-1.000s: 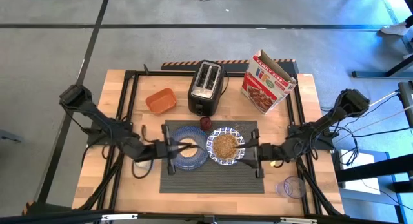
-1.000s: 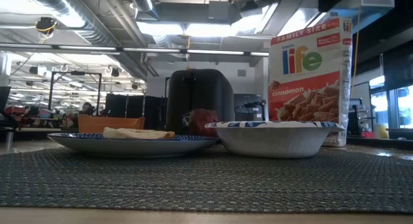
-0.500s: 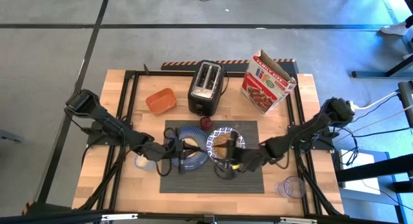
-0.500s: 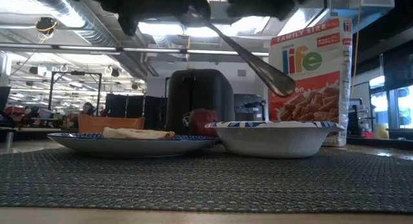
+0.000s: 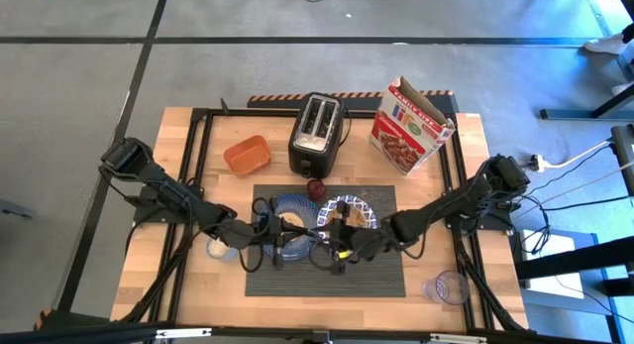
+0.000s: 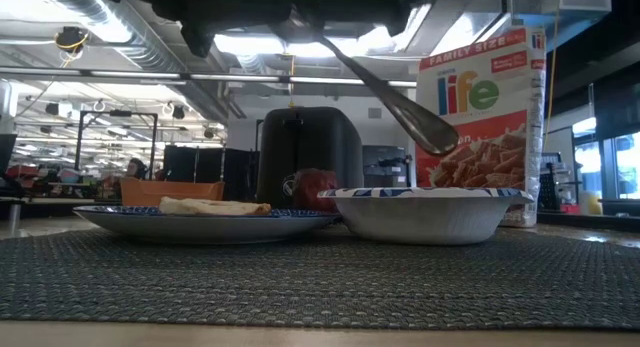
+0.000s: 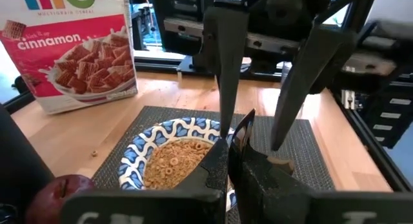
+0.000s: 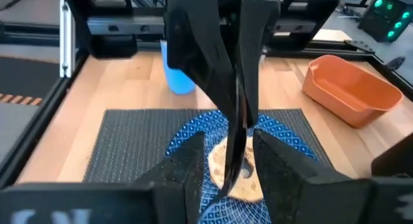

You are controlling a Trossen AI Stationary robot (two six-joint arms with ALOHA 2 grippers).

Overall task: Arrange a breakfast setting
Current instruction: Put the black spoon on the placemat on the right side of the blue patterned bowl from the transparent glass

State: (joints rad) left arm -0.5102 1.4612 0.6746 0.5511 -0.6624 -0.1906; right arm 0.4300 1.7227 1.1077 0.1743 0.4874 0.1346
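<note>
Passing the spoon (image 6: 385,82) above the placemat (image 5: 381,275) — setting nearly complete.
Left end effector (image 5: 285,237) clamps the spoon handle; right end effector (image 5: 335,255) half-open around it; placing remains.

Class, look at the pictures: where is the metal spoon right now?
In the low view the metal spoon hangs tilted in the air above the blue-and-white bowl, its handle running up to the grippers overhead.

Blue-and-white patterned bowl (image 7: 169,153), dark blue plate (image 6: 200,222), grey ribbed placemat (image 5: 376,275), orange tub (image 8: 352,88), black toaster (image 5: 315,132).
</note>
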